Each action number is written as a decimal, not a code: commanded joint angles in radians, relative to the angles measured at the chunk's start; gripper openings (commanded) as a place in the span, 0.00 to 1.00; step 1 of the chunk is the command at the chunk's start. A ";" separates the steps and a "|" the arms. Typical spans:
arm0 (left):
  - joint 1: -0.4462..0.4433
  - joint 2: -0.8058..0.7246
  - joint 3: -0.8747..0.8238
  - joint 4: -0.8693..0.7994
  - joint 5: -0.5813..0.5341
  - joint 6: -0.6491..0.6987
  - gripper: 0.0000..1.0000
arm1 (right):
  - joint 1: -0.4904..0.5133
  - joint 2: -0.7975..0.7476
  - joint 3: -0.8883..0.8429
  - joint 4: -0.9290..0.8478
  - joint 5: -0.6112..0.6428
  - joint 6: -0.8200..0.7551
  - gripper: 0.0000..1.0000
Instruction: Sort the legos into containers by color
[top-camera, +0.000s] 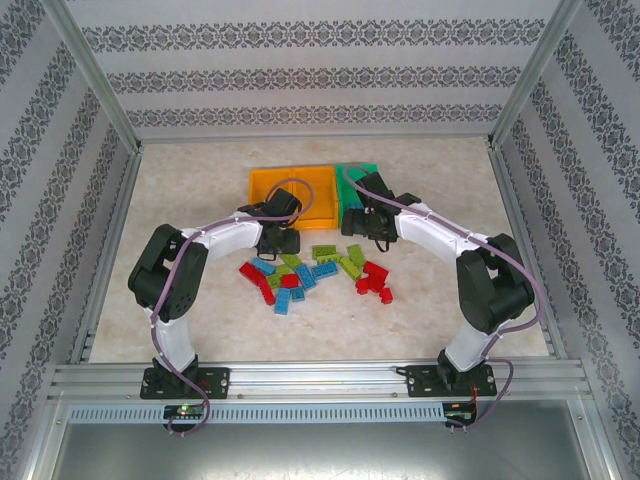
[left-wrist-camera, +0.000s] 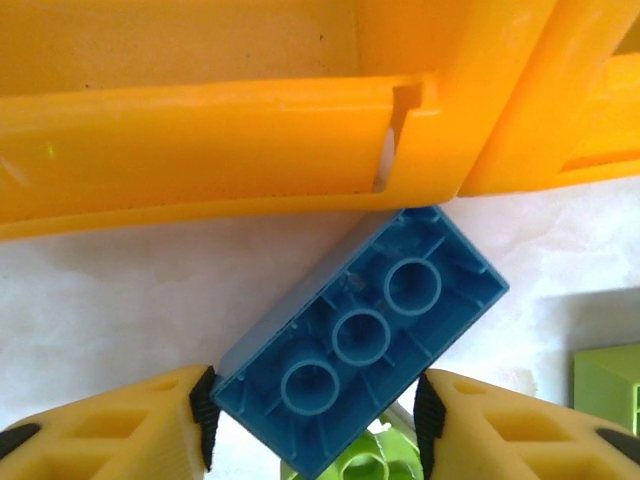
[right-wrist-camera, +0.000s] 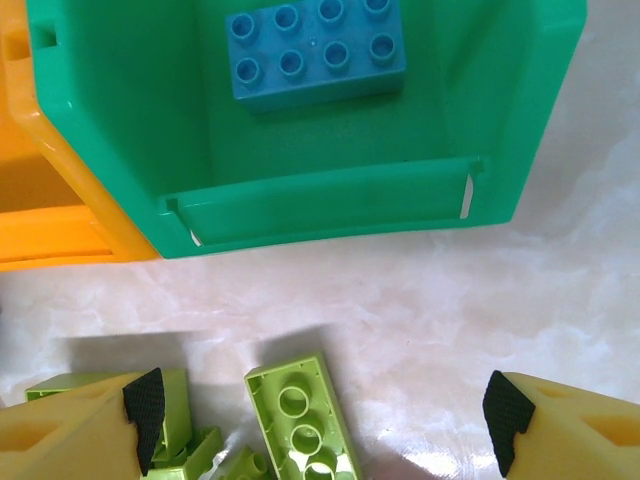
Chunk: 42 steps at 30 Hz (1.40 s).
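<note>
Green bin (top-camera: 358, 172) mostly hidden by right arm; two orange-yellow bins seen left of it.

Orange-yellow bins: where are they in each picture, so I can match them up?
Top external: orange-yellow bins at the middle back, left of the green bin.
Left wrist: across the top.
Right wrist: a piece at the left edge, beside the green bin.
Shared landmark: lime green bricks lying in front of the bins.
</note>
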 joint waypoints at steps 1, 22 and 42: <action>-0.021 -0.031 -0.030 0.013 0.017 0.028 0.51 | -0.013 -0.030 -0.016 0.005 0.026 0.021 0.86; -0.025 0.007 0.032 0.006 -0.049 0.153 0.69 | -0.013 -0.028 -0.028 0.001 0.030 0.038 0.87; -0.025 0.053 0.060 0.007 -0.025 0.165 0.37 | -0.025 -0.067 -0.054 0.013 0.059 0.050 0.87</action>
